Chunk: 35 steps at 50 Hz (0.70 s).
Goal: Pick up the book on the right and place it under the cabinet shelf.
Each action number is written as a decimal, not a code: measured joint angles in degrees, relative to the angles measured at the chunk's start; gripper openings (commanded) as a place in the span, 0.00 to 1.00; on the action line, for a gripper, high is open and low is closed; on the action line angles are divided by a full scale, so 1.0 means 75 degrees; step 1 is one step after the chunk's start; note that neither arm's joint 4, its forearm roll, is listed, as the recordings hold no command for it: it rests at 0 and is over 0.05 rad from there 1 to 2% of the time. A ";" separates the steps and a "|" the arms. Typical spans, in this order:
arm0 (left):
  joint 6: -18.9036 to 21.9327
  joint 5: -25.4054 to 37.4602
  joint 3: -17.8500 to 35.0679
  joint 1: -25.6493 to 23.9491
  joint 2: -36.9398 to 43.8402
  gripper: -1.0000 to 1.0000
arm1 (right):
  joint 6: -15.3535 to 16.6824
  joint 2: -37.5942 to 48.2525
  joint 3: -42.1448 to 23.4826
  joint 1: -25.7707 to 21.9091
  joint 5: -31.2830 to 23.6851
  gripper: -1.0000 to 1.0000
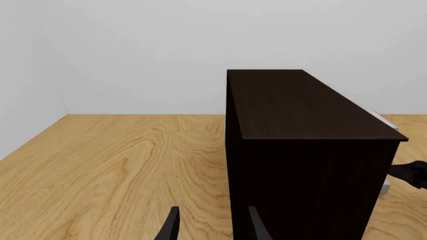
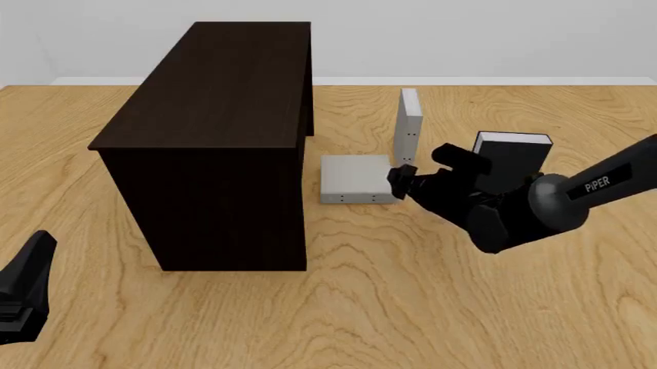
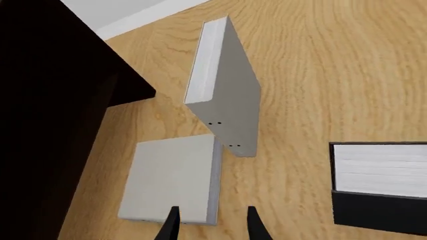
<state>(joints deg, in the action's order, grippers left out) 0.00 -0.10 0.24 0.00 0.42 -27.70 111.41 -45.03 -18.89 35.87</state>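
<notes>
a grey book point(image 2: 355, 178) lies flat on the wooden counter point(image 2: 431, 307) just beside the dark cabinet shelf point(image 2: 211, 138), the right gripper point(image 2: 398, 178) at its near edge with fingers point(image 3: 172, 225) apart around it. a second grey book point(image 2: 408, 123) stands upright behind; a black-covered book point(image 2: 511, 157) stands further right. the left gripper point(image 1: 212, 227) hangs open near the cabinet.

The large, almost black wooden box cabinet point(image 2: 215, 146) stands on the left part of the light wooden tabletop point(image 2: 411, 307). Just to its right a light grey hardcover book point(image 2: 355, 179) lies flat. Behind that one, a second grey book point(image 2: 408, 127) stands upright. Further right stands a black-covered book point(image 2: 510, 157). The right tool point(image 2: 395, 181) sits at the flat book's right edge.
</notes>
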 measured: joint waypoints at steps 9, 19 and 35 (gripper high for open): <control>0.0000 0.0000 0.0000 0.0000 0.0000 1.00 | 0.0523 -0.0138 0.0045 0.0107 -0.0112 1.00; 0.0000 0.0000 0.0000 0.0000 0.0000 1.00 | 0.1057 -0.0380 0.0126 0.0210 -0.0212 1.00; 0.0000 0.0000 0.0000 0.0000 0.0000 1.00 | 0.1796 -0.0408 -0.0001 0.0236 -0.0384 1.00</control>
<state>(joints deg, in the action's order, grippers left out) 0.00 -0.10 0.24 0.00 0.42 -14.24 108.35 -45.03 -17.12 33.00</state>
